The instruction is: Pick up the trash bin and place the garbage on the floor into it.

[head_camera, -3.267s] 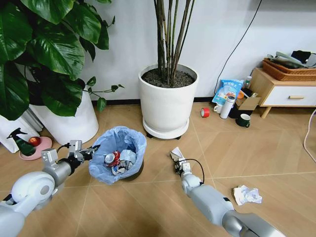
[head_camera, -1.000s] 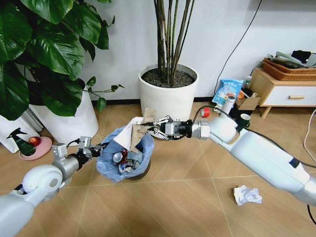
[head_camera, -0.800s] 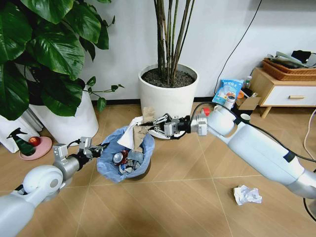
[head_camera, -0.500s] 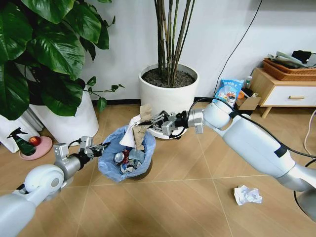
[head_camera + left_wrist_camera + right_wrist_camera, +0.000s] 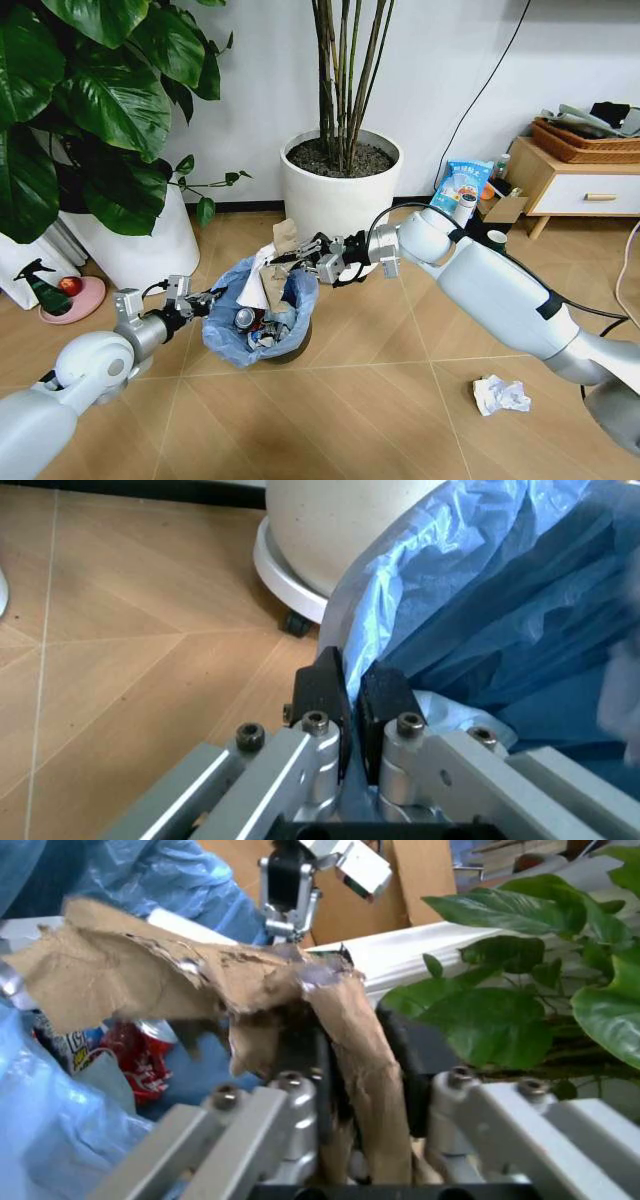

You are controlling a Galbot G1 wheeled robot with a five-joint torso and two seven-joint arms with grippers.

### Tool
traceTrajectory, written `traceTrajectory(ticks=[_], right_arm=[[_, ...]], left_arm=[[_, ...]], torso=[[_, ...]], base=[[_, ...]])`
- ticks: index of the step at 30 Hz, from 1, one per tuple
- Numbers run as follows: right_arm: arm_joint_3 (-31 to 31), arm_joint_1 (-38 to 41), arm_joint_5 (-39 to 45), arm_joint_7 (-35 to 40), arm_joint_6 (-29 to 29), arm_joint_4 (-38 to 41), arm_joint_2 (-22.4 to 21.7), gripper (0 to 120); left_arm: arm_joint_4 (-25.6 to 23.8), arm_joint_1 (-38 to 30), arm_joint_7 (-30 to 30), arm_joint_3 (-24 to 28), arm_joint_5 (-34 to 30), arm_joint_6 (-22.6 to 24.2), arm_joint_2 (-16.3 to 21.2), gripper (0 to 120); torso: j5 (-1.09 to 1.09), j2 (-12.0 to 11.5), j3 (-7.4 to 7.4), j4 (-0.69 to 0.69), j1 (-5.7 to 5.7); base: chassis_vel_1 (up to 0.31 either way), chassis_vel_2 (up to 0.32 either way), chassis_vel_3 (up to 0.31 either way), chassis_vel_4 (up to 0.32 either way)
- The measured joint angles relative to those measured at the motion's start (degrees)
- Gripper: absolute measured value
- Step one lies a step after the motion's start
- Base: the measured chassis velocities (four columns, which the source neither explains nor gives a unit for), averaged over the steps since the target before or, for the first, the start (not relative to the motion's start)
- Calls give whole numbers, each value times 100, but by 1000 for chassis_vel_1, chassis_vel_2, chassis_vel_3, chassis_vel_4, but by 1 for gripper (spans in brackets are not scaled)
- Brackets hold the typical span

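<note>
The right gripper (image 5: 302,258), clamped on brown paper (image 5: 276,268), has carried it from the floor (image 5: 400,400) to over the bin (image 5: 262,312). The left gripper (image 5: 350,697) stays pinched on the bin's bag rim. One tissue (image 5: 499,394) awaits on the floor, well apart.

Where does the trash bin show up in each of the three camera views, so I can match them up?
Head view: the trash bin sits left of centre on the floor, between the two arms.
Left wrist view: its blue bag is pinched by the left end effector.
Right wrist view: the bag lies behind the brown paper held by the right end effector.
Shared landmark: the blue bag.
</note>
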Motion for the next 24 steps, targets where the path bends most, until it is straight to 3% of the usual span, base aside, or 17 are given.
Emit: traceTrajectory(ticks=[13,19,24], right_arm=[[-155,146,130,-44,40,28,9,68],[-190,152,584,-93,-40,408,-283,92],[-157,83,751,-38,-104,543,-413,100]], left_arm=[[12,11,0,-88,-20,6,4,0],[92,109,6,-267,-21,8,20,0],[87,131,5,-300,-25,8,23,0]], torso=[[0,0,0,1,0],[0,0,0,0,0],[0,0,0,0,-1]], base=[[0,0,0,0],[0,0,0,0],[0,0,0,0]])
